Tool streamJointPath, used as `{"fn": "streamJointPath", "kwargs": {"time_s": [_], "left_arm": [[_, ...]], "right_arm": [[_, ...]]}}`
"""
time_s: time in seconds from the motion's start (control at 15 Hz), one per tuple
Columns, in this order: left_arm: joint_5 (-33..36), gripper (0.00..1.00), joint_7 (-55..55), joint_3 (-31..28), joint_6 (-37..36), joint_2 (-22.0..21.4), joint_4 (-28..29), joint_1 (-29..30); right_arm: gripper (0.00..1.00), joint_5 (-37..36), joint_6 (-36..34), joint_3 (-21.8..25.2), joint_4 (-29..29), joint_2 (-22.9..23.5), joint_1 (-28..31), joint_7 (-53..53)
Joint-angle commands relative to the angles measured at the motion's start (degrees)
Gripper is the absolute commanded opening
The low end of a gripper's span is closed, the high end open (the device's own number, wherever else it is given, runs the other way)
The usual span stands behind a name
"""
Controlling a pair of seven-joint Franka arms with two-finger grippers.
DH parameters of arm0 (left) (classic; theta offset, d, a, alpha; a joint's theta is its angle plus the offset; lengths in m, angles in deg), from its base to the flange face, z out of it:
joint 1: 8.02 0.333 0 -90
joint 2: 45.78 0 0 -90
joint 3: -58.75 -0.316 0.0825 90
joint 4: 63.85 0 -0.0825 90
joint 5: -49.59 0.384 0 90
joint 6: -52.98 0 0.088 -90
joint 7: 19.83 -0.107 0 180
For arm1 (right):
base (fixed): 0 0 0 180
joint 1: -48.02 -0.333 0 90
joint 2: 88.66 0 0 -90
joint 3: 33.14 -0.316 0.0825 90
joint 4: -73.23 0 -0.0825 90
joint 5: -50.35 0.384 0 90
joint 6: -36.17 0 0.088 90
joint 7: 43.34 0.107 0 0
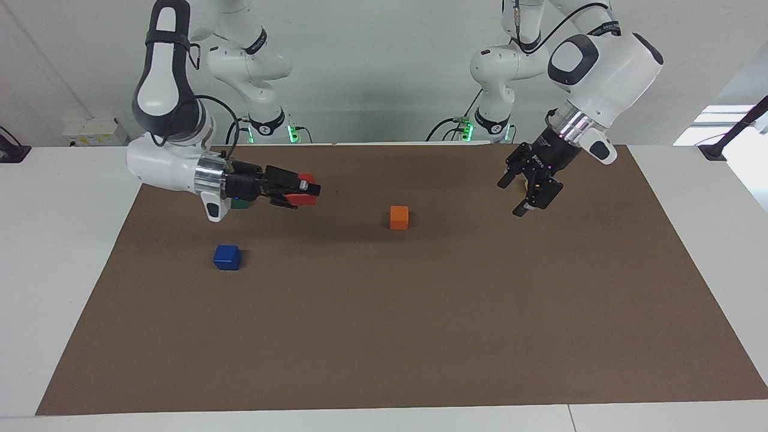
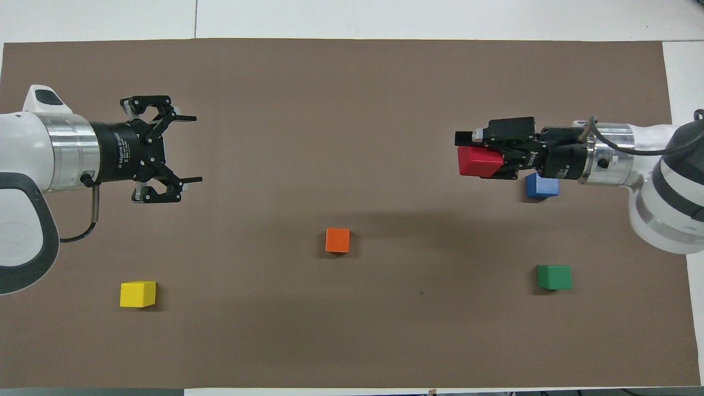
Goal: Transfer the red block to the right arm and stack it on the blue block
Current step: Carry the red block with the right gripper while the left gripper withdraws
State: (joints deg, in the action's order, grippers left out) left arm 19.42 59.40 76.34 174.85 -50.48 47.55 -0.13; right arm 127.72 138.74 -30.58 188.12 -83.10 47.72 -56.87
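My right gripper (image 1: pixel 307 191) is shut on the red block (image 1: pixel 303 192), held sideways in the air above the brown mat. In the overhead view the red block (image 2: pixel 477 162) and the right gripper (image 2: pixel 467 157) hang just beside the blue block (image 2: pixel 542 186), toward the table's middle. The blue block (image 1: pixel 227 257) sits alone on the mat at the right arm's end, with nothing on it. My left gripper (image 1: pixel 511 197) is open and empty, raised above the mat at the left arm's end; it also shows in the overhead view (image 2: pixel 190 148).
An orange cube (image 1: pixel 399 217) (image 2: pixel 337 240) sits near the mat's middle. A green cube (image 2: pixel 554 276) lies nearer to the robots than the blue block, partly hidden under the right wrist in the facing view. A yellow cube (image 2: pixel 138 293) lies at the left arm's end.
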Motion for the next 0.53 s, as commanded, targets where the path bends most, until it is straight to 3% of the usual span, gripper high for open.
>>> {"fn": "streamJointPath", "kwargs": {"time_s": [0.0, 0.27, 0.47], "left_arm": [[2.7, 1.0, -6.2, 0.4, -1.5, 0.0, -0.8, 4.0], [11.8, 1.0, -23.5, 0.4, -6.4, 1.6, -4.4, 6.3], [17.7, 1.0, -30.8, 0.4, -9.5, 2.4, -6.6, 6.5]], "right_arm": [[0.0, -11.2, 0.4, -0.6, -4.4, 2.2, 2.8, 3.1], [0.0, -27.9, 2.9, -0.5, -9.4, 3.8, 3.8, 9.3], [0.0, -40.0, 4.0, -0.5, -14.0, 5.2, 3.7, 13.3]]}}
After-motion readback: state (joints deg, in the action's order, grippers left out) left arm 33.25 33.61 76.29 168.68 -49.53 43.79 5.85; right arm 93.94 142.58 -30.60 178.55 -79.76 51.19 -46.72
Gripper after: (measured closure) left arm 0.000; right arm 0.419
